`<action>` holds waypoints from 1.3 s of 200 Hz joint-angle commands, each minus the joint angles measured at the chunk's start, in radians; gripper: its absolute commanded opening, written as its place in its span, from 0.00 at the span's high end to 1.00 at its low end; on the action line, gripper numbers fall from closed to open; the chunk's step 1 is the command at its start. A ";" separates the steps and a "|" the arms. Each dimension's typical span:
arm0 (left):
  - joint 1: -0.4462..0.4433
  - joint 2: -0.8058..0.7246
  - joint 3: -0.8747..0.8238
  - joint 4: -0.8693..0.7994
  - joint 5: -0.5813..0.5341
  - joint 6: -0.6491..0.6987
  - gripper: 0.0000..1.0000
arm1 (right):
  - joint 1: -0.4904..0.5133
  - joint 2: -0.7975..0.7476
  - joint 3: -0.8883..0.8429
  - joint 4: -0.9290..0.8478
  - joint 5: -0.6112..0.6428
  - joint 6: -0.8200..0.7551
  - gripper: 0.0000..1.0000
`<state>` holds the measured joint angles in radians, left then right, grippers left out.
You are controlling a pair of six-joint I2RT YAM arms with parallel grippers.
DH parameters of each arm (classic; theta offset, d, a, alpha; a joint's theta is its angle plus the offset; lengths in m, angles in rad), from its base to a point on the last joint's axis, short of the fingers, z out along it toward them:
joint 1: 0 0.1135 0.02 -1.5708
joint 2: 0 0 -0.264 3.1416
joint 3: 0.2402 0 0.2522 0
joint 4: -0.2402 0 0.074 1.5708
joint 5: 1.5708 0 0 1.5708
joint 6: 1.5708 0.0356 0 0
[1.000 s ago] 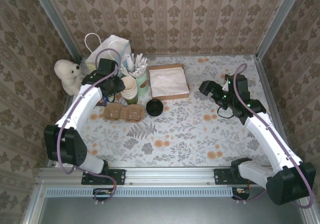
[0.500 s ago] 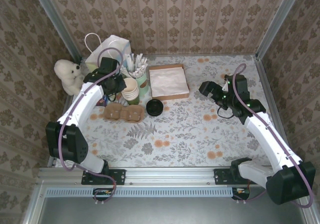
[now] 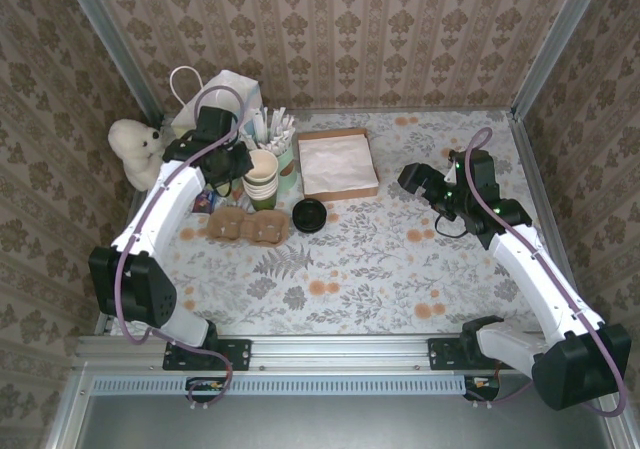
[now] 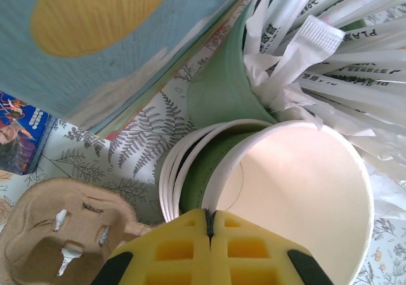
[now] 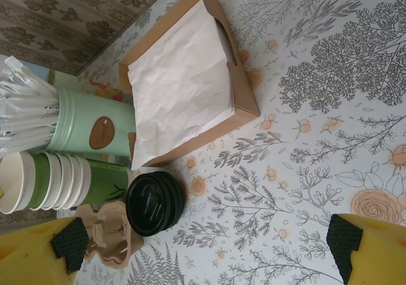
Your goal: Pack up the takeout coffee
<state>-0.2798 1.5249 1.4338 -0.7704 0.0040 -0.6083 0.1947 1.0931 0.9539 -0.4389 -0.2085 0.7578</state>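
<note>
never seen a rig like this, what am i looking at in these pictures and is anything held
It is a robot with two arms bolted to a table edge. One picture looks down from above; the other two come from cameras on each wrist. On the table sit a stack of cream cups, a pale green holder of wrapped sticks, a cardboard carrier, a tray of napkins, a white bag, a teddy bear and a stack of black cup lids. The left arm has its jaws closed, apparently pinching the top cup by its rim. The right arm has its jaws open, holding nothing.
</note>
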 commanded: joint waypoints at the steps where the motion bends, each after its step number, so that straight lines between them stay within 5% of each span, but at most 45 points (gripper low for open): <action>1: 0.008 -0.047 0.038 0.013 0.028 0.017 1.00 | 0.006 -0.002 0.021 -0.038 0.026 -0.023 0.00; 163: 0.075 -0.277 0.114 -0.148 0.256 0.099 1.00 | 0.081 0.062 0.075 -0.016 0.001 -0.084 0.00; 225: -0.108 -0.324 0.101 -0.330 0.329 0.240 1.00 | 0.103 0.099 0.047 0.030 -0.012 -0.081 0.00; 260: -0.277 -0.341 -0.106 -0.153 0.283 0.209 1.00 | 0.113 0.135 0.047 0.039 -0.009 -0.082 0.00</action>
<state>-0.4683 1.1831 1.4448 -1.0023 0.2996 -0.4175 0.3000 1.2064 1.0027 -0.4217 -0.2161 0.6861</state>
